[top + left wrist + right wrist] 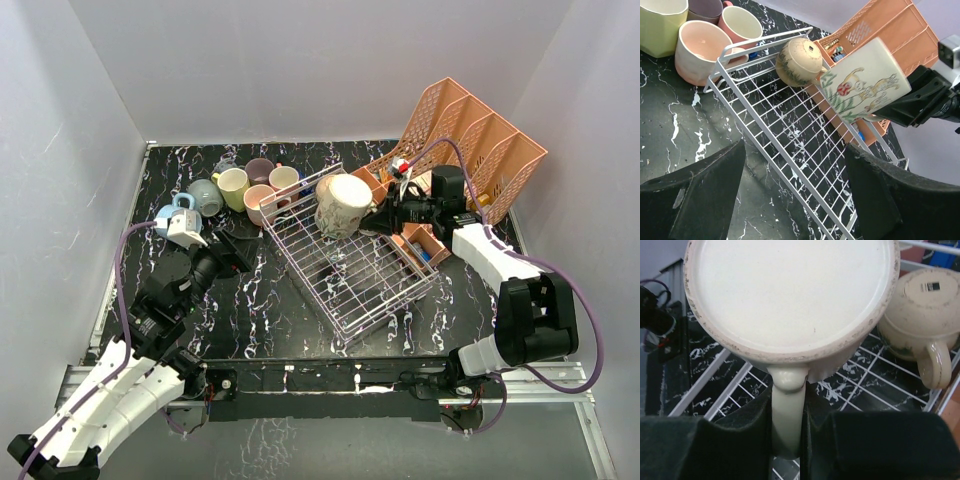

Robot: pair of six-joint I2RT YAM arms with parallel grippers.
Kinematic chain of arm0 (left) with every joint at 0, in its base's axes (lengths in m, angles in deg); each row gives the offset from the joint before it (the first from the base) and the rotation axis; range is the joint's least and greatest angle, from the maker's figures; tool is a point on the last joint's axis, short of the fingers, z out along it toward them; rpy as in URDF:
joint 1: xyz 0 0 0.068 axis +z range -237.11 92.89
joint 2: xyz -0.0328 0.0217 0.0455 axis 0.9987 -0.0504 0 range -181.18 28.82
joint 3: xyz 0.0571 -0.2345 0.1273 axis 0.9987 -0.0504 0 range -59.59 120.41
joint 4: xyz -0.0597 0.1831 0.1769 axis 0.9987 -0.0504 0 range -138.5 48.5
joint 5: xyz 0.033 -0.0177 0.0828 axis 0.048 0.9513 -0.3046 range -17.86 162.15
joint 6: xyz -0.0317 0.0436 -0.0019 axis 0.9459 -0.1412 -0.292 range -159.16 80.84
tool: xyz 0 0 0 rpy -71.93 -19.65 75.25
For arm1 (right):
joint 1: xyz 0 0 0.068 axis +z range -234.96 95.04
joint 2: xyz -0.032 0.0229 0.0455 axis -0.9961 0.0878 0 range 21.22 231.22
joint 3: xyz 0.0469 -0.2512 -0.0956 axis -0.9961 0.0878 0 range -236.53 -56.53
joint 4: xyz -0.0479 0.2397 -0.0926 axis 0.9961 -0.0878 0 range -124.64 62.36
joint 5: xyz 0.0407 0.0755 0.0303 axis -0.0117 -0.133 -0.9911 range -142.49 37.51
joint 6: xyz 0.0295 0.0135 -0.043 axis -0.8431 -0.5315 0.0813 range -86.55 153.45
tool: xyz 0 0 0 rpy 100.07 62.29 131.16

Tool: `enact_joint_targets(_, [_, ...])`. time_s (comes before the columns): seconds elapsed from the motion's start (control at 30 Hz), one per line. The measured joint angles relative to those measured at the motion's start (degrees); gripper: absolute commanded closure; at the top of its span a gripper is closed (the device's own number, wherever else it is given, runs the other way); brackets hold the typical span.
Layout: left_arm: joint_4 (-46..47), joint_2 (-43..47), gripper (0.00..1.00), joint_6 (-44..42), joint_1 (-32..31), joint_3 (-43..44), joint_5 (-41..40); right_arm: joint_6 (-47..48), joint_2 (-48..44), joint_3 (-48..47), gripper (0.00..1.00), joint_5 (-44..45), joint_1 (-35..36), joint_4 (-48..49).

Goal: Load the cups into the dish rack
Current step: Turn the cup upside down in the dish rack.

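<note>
Right tool [787, 407] clamps one floral cup [345, 203] by its handle over the dish rack [350, 290]. One tan cup [799, 61] sits inside, at least six cups [233, 187] beside. Left tool [795, 167] stands apart.

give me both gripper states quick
Left gripper: open, empty.
Right gripper: shut on the cream floral mug.
</note>
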Motion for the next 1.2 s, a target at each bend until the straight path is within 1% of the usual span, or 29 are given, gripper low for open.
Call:
enact_joint_targets(0.13, [-0.1, 0.4, 0.22, -0.7, 0.0, 0.0, -0.8, 9.6, 0.0, 0.0, 0.92, 3.5, -0.1, -8.8])
enact_joint_targets(0.27, [-0.1, 0.5, 0.22, -1.1, 0.0, 0.0, -1.3, 15.6, 0.0, 0.0, 0.92, 6.7, -0.1, -13.3])
enact_joint_targets(0.5, [0.0, 0.5, 0.22, -1.2, 0.0, -0.1, -1.4, 21.4, 0.5, -0.6, 0.92, 10.9, -0.1, -16.5])
enact_joint_targets(0.8, [0.1, 0.5, 0.22, -1.1, 0.0, -1.1, -1.4, 25.0, 3.2, -0.8, 0.91, 15.1, 0.0, -16.6])
enact_joint_targets(1.0, [0.1, 0.5, 0.22, -1.1, 0.0, -1.1, -1.4, 26.3, 4.3, -0.8, 0.86, 17.6, 0.5, -15.0])
enact_joint_targets(1.07, [0.1, 0.5, 0.22, -1.1, 0.0, -1.1, -1.4, 26.6, 4.4, -0.8, 0.76, 18.3, 0.7, -14.3])
enact_joint_targets(1.2, [0.1, 0.5, 0.22, -1.1, 0.0, -1.1, -1.4, 27.4, 4.5, -0.8, 0.64, 18.8, 1.0, -12.0])
